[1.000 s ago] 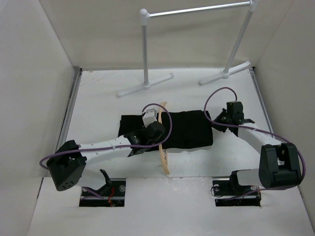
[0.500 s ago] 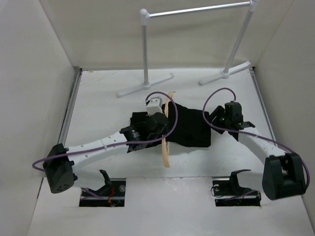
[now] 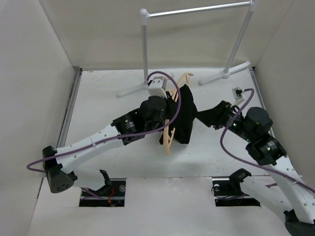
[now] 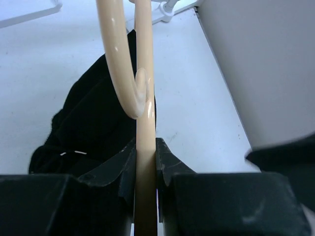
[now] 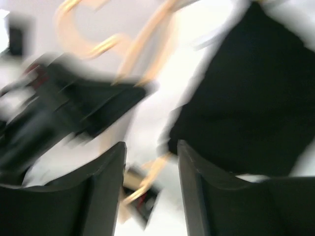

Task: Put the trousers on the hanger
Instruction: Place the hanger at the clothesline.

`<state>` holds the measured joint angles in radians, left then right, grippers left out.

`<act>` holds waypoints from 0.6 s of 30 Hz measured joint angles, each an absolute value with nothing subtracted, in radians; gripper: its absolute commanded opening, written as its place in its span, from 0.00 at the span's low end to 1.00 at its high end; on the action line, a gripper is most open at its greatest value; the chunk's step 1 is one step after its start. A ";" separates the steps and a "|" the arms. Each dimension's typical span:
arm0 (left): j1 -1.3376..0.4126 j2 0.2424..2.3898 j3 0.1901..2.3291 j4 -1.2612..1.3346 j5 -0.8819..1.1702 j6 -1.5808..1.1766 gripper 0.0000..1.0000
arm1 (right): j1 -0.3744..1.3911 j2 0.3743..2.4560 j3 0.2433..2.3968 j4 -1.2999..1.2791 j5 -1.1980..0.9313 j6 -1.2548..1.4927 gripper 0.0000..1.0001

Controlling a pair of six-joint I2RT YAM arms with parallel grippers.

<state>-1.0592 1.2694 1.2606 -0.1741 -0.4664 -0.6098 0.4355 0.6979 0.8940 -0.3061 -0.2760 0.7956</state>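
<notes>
Black trousers [image 3: 184,114] half-draped; my left fingers [image 4: 120,171] clamp hanger [image 4: 145,147], right fingers [image 5: 103,191] apart, empty. I reckon tilt could slide fabric off.

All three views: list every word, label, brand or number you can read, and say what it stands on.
None can be read.
The hanger, trousers and rack show no text.
The right wrist view is too blurred to read anything.
</notes>
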 measured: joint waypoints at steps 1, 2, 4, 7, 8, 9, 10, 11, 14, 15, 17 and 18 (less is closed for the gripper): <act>-1.057 1.280 1.272 -0.175 -0.461 -0.606 0.00 | 0.498 0.702 0.912 -0.297 -0.290 0.799 0.64; -1.052 1.293 1.283 -0.177 -0.454 -0.601 0.00 | 0.553 0.709 0.924 -0.283 -0.298 0.801 0.69; -1.044 1.319 1.300 -0.179 -0.442 -0.597 0.00 | 0.662 0.731 0.941 -0.262 -0.303 0.805 0.74; -1.036 1.352 1.311 -0.185 -0.428 -0.591 0.00 | 0.783 0.779 0.947 -0.240 -0.288 0.805 0.76; -1.034 1.360 1.311 -0.186 -0.424 -0.590 0.00 | 0.815 0.800 0.947 -0.234 -0.277 0.804 0.76; -1.034 1.366 1.311 -0.187 -0.420 -0.588 0.00 | 0.840 0.820 0.947 -0.229 -0.264 0.799 0.76; -1.034 1.370 1.311 -0.189 -0.418 -0.587 0.00 | 0.867 0.846 0.947 -0.226 -0.245 0.790 0.77; -1.034 1.372 1.311 -0.191 -0.416 -0.587 0.00 | 0.888 0.874 0.947 -0.225 -0.225 0.780 0.77; -1.034 1.372 1.312 -0.192 -0.413 -0.587 0.00 | 0.928 0.937 0.947 -0.225 -0.165 0.746 0.75; -1.034 1.372 1.312 -0.192 -0.412 -0.587 0.00 | 0.937 0.955 0.947 -0.224 -0.145 0.734 0.74; -1.035 1.372 1.312 -0.192 -0.411 -0.587 0.00 | 0.952 0.986 0.948 -0.221 -0.104 0.713 0.72; -1.035 1.372 1.312 -0.192 -0.411 -0.588 0.00 | 0.958 1.000 0.948 -0.217 -0.081 0.705 0.69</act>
